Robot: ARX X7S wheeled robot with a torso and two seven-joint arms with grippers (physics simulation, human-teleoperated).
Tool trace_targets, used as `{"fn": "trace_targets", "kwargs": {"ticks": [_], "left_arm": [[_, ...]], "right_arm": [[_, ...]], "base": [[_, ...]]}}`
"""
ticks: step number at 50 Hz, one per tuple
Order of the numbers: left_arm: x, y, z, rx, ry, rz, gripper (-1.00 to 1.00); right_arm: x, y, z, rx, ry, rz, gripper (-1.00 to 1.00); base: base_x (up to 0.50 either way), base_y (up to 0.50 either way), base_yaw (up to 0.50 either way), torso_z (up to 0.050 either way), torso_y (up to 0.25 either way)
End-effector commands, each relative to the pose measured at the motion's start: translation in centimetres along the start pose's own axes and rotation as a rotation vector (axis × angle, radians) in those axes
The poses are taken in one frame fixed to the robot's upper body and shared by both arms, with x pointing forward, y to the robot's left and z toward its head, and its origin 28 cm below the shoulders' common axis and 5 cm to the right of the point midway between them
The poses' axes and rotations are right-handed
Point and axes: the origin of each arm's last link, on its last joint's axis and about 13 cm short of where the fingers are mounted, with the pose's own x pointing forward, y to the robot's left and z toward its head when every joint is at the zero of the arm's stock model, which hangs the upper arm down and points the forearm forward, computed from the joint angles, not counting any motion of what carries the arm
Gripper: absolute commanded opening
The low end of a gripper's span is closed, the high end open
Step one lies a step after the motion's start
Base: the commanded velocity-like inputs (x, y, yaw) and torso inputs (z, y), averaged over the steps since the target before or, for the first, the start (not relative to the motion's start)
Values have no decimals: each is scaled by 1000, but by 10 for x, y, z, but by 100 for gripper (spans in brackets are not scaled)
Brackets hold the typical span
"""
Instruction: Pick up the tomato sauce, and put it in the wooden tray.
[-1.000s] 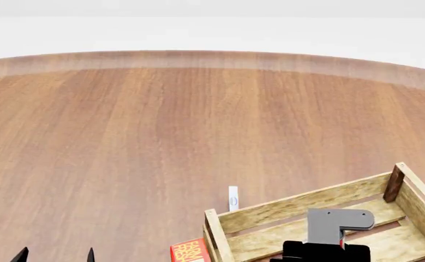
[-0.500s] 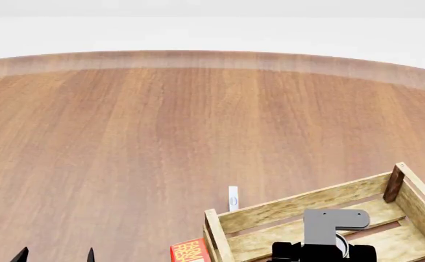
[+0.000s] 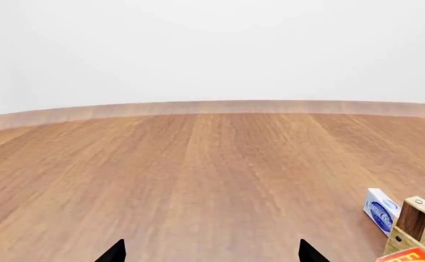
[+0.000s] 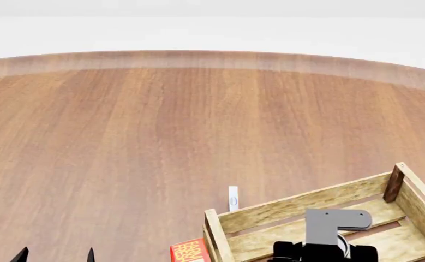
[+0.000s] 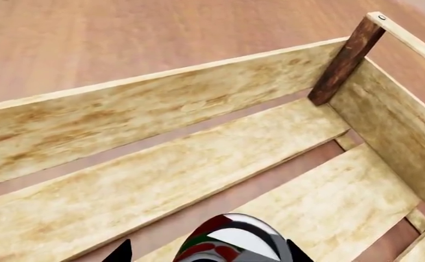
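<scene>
The tomato sauce [image 5: 231, 240], a can with a red and green label and a pale top, sits tilted between the fingertips of my right gripper [image 5: 208, 252]. The gripper is open around it, and the can rests on the slat floor inside the wooden tray [image 5: 161, 103]. In the head view the right gripper [image 4: 329, 250] is over the tray's near part [image 4: 307, 204], at the lower right, and only a sliver of the can shows there. My left gripper [image 3: 210, 252] is open and empty over bare table, and it also shows at the lower left of the head view [image 4: 55, 255].
A red box [image 4: 189, 251] lies against the tray's left outer wall. A small white and blue box [image 4: 233, 199] stands just beyond the tray's far left corner, and it also shows in the left wrist view [image 3: 381, 210]. The round wooden table's [image 4: 161, 136] far edge curves across the back.
My right gripper dipped and shifted slightly left inside the tray, then came back up a little. The left arm has not moved.
</scene>
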Motion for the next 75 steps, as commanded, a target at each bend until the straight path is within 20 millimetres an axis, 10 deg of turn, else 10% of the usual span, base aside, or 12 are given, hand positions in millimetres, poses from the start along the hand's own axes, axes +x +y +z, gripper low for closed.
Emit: {"fn": "trace_targets", "kwargs": {"ticks": [1,58,75], "left_arm": [[0,0,0,0,0,0,100],[0,0,0,-4,1,4,100],[-1,0,0,-4,1,5,100]], "right_arm": [[0,0,0,15,5,-11,100],[4,-3,39,14,-212,4,100],[-22,-5,43,11,-302,37,100]], "base": [[0,0,0,0,0],[0,0,0,0,0],[0,0,0,0,0]]}}
